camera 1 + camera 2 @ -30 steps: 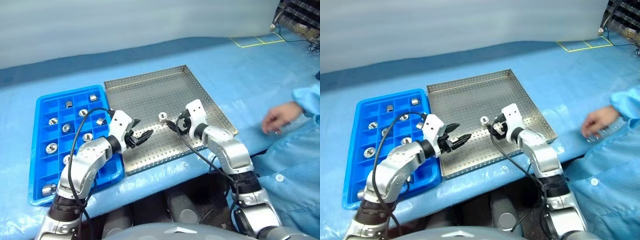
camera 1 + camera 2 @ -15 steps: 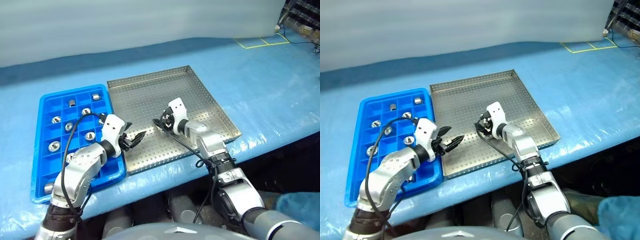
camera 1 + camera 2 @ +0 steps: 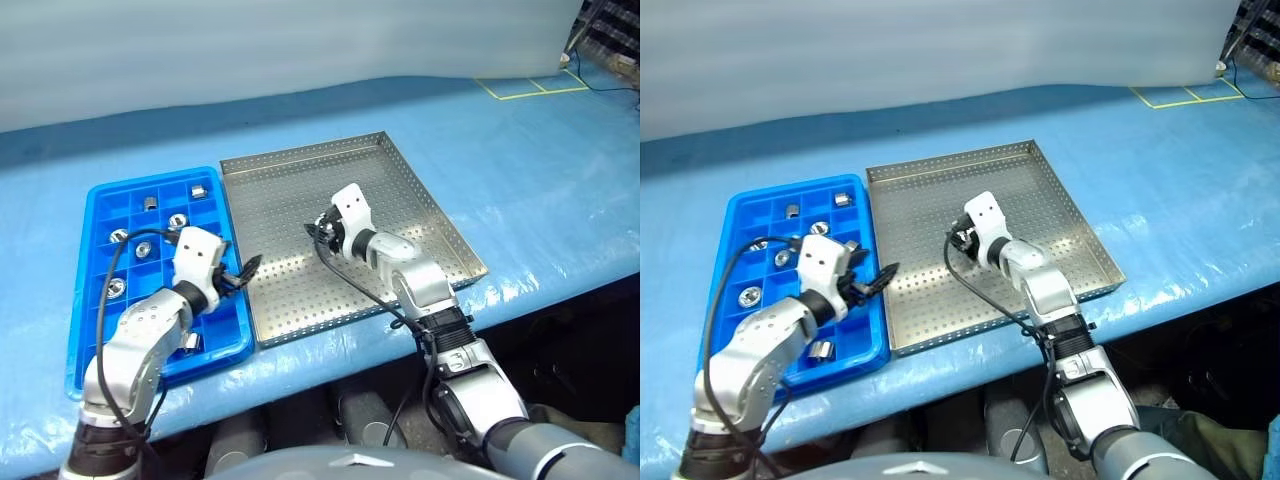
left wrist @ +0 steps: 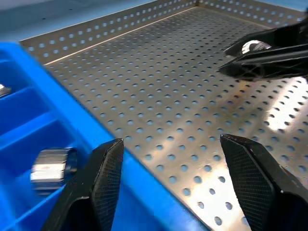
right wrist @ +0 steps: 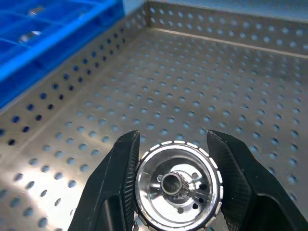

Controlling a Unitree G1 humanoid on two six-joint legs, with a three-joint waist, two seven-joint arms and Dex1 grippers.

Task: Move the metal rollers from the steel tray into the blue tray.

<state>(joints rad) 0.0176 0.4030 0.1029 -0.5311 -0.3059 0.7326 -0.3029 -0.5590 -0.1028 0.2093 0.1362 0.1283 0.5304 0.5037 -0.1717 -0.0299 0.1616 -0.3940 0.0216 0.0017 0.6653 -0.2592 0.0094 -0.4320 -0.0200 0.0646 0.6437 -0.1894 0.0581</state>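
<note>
Right tool (image 5: 175,185) clamps the last roller (image 5: 177,186) by its rim above the steel tray (image 3: 400,190); small, hard and slick, it could slip. Left tool (image 4: 175,187) hangs open, empty, beside the blue tray (image 3: 92,290).

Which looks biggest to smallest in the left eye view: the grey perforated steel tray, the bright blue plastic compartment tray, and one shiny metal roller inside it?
1. Grey perforated steel tray, the largest.
2. Bright blue plastic compartment tray, narrower.
3. Shiny metal roller in a compartment, by far the smallest.
</note>
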